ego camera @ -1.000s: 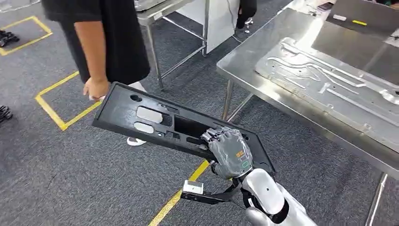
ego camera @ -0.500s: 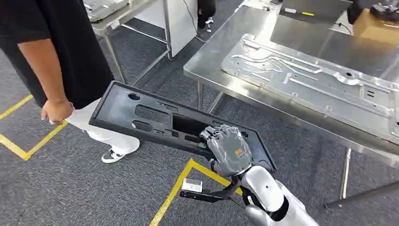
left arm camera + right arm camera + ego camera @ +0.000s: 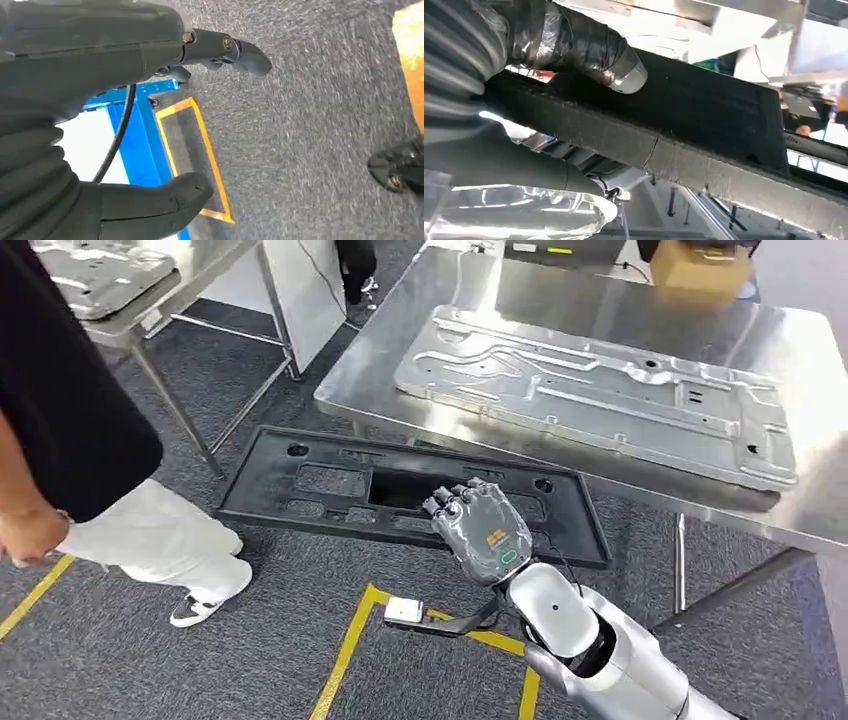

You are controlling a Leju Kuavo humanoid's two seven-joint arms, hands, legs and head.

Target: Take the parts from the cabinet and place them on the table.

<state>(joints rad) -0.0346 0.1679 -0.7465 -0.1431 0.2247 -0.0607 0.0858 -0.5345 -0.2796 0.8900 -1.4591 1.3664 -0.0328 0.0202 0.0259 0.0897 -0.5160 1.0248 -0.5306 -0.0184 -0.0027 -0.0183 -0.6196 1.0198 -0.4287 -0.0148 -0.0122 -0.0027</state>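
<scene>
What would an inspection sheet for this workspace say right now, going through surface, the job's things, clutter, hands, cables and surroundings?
Surface: steel table, shiny, ahead of the robot.
Job's things: black plastic panel with cut-outs, held in the air below the table's near edge; a grey stamped metal panel lies flat on the table.
Clutter: cardboard box at the table's far side.
Hands: right hand grips the black panel at its near edge; left hand holds nothing, fingers apart, hanging over the carpet.
Cables: a thin black cable runs along the left hand.
Surroundings: grey carpet with yellow floor tape; a person stands to the left; second steel table behind them.
</scene>
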